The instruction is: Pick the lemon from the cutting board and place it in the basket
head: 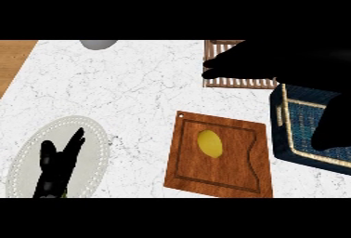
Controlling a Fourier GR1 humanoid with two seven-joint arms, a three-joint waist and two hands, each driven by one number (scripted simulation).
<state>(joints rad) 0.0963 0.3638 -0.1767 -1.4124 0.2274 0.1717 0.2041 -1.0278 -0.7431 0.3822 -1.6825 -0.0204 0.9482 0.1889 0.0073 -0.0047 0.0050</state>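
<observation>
Head view: the lemon (210, 143) is lying on the board (237, 179), in the upper left part of its recessed field, touching no hand. The right hand (237, 62) is showing as a black shape well above the lemon, over a slatted wooden rack (237, 82) at the far side of the worktop (137, 88); its fingers are pointing left and lying fairly straight, holding nothing. Its dark thumb is reaching in from the right edge and covering part of the basket (291, 135). The left hand (58, 162) is resting well to the left of the lemon, above a plate (96, 139), fingers up and spread, relaxed and empty.

The lemon is a smooth oval, plain yellow, its long axis running nearly up and down. The board is reddish-brown wood with visible grain, roughly rectangular, tilted a little, with a groove round its field and a small hole at its upper left corner. The basket is dark blue weave with a pale rim, standing just right of the board. The plate is pale with a beaded rim. The worktop is white marble with thin grey veins. A grey rounded thing (99, 43) is lying at the top edge.
</observation>
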